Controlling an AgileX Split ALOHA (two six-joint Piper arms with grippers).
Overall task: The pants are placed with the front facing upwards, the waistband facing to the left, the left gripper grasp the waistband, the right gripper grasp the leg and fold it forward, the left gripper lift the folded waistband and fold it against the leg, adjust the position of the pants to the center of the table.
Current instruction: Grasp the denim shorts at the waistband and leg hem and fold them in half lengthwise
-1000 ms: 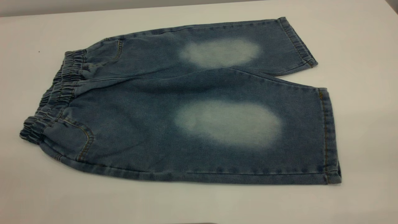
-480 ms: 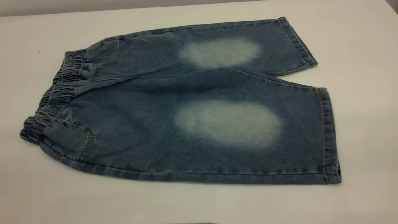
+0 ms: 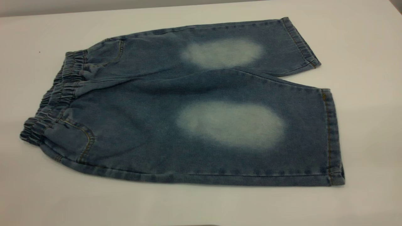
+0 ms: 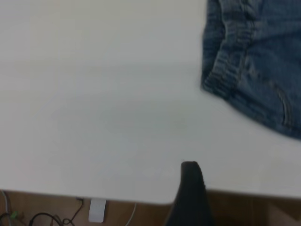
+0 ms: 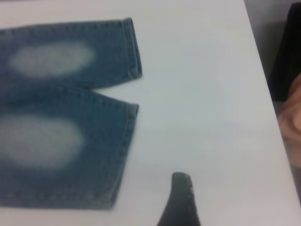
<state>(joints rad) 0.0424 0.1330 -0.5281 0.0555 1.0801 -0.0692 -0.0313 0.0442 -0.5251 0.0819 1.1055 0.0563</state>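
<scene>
White tabletop fills the scene, and the table point(image 3: 361, 37) carries a pair of blue denim pants point(image 3: 150, 131) laid flat with the front side up. At the left end, the gathered waistband point(image 3: 59, 94) is turned toward the table's left edge, with a stitched pocket opening just beside it. Two legs run rightward from there, each marked by a pale faded oval, the nearer leg overlapping the farther one along the middle. Both stitched hems are pointed toward the table's right edge, with bare table left between them and that edge. In the left wrist view, one dark finger of the left gripper point(image 4: 190, 195) is seen over the table's edge, well apart from the waistband corner. In the right wrist view, one dark finger of the right gripper point(image 5: 181, 200) is seen over bare table, near the leg hems without touching them. Whether either pincer is apart or together cannot be told.
</scene>
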